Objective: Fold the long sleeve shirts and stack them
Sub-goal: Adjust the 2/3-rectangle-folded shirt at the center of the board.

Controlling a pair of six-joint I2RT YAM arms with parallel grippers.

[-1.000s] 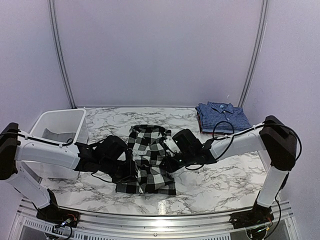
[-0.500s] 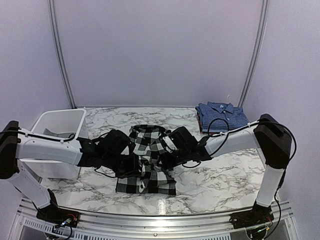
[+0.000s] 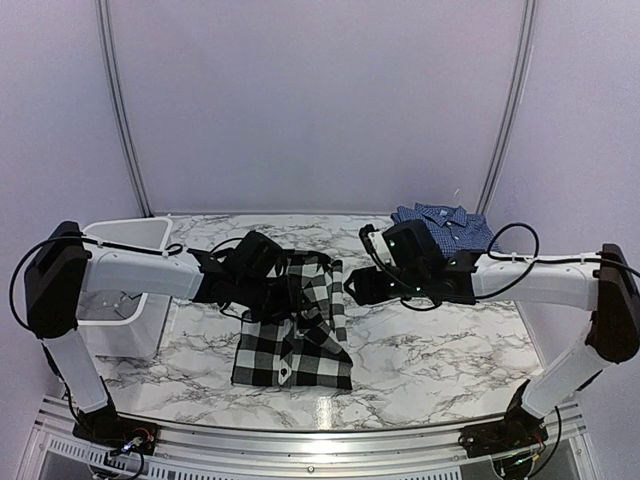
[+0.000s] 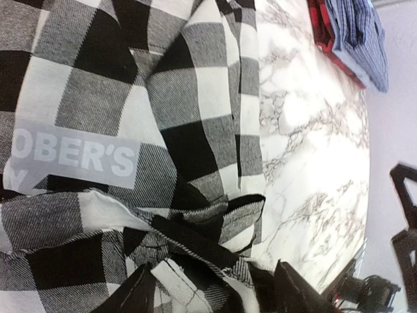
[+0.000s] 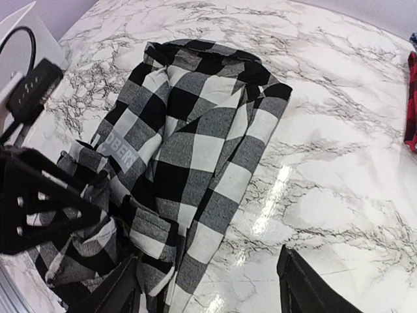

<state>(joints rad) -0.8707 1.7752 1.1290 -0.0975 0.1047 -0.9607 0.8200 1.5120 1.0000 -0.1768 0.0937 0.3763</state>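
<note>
The black-and-white buffalo-check shirt (image 3: 296, 338) lies part-folded at the table's middle, with white lettering (image 4: 78, 153) on a grey patch. My left gripper (image 3: 268, 287) hovers over about its middle, open, with rumpled cloth (image 4: 195, 241) lying loose below and between the fingers (image 4: 138, 295). Just off the shirt's back right edge, my right gripper (image 3: 356, 286) is open above bare marble and the shirt's border (image 5: 215, 195). The blue fine-checked shirt (image 3: 452, 226) lies folded at the back right, partly hidden by the right arm.
A white plastic bin (image 3: 128, 236) stands at the left edge behind the left arm. Under the blue shirt (image 4: 360, 34) a red cloth layer (image 4: 327, 29) shows. The marble table (image 3: 450, 350) stretches bare to the right and front.
Both grippers have opened, but only the right one has left the shirt's middle. The left one moved back and up. The right one drew away to the right. The shirt's folded part now lies loose.
</note>
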